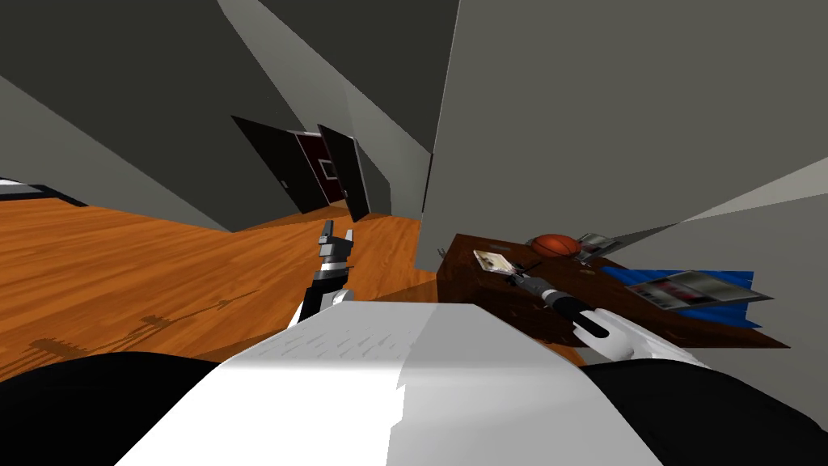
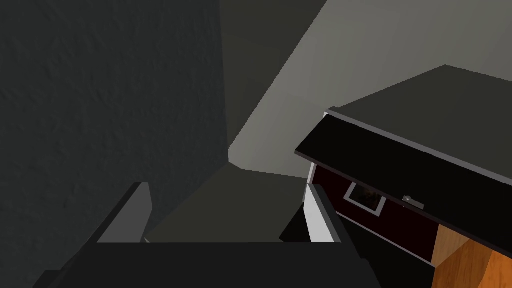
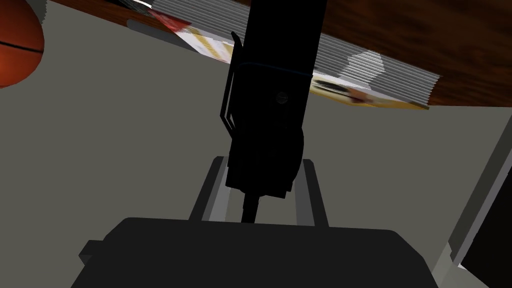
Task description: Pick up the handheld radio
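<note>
Standing over a broad orange wood floor (image 1: 121, 267), close beside a dark brown table (image 1: 477, 293) set against a grey wall. On the table's right part, a blue sheet (image 1: 640, 275) under a glossy magazine (image 1: 687, 290); nearer the wall, an orange basketball (image 1: 556, 245); by the far left corner, a thick book (image 1: 493, 260). Just beside that book, above the tabletop, the black handheld radio (image 3: 270, 100), clamped in the right gripper (image 3: 261, 161), both fingers (image 3: 306, 190) pressed against its sides. Cannot tell whether touching the wood. Out over the floor, the left gripper (image 1: 338, 233) raised, fingers (image 2: 127, 215) spread apart around nothing.
</note>
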`<state>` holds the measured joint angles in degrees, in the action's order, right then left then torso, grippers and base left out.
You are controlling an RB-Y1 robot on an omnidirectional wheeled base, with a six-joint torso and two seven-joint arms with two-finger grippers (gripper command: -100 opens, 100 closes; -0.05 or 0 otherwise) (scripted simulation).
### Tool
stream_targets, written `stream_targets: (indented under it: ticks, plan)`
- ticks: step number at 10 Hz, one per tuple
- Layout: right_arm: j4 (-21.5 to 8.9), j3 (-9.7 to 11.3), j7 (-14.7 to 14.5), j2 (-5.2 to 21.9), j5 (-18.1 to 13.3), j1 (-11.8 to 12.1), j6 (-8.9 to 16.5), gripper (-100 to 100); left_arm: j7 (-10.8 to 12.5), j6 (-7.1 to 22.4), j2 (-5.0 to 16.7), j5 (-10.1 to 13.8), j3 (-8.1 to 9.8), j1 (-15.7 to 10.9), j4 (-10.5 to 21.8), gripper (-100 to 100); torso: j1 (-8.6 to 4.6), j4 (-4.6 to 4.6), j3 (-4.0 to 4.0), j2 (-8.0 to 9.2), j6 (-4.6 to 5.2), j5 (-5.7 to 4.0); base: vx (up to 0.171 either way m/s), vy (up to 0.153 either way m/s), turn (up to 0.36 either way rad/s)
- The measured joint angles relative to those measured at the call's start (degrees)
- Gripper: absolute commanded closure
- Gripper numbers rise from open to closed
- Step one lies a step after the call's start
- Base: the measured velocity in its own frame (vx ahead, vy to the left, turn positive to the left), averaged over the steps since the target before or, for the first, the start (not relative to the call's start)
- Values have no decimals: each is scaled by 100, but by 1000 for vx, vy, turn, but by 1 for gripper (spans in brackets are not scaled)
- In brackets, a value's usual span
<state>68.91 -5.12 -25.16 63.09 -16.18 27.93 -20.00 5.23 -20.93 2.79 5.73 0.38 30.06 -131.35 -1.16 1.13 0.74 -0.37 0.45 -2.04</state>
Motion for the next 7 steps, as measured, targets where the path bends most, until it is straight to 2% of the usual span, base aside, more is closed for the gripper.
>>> stream_targets:
  ticks: [2,3,5,6,7]
  plan:
    - [407,-288,-119,-22,70,391,90,100,0,0,0,0,-1,-1,0,0,10,3,4,-3,-17,-3,40,-4,24]
    - [584,-341,-103,11,88,608,98,100,0,0,0,0,-1,-2,0,0,10,1,-5,15,-13,-4,80,-14,-120]
    - [924,-648,-284,-48,214,949,150,100,0,0,0,0,0,-1,0,0,7,1,5,-8,-11,3,100,-14,-57]
    - [1097,-741,-307,-40,234,1121,169,100,0,0,0,0,-1,-1,0,0,11,2,4,-3,-16,-1,24,1,20]
    - [1208,-747,-316,-45,233,1254,172,100,0,0,0,0,-1,-2,0,0,12,1,-3,12,-15,-4,-4,7,10]
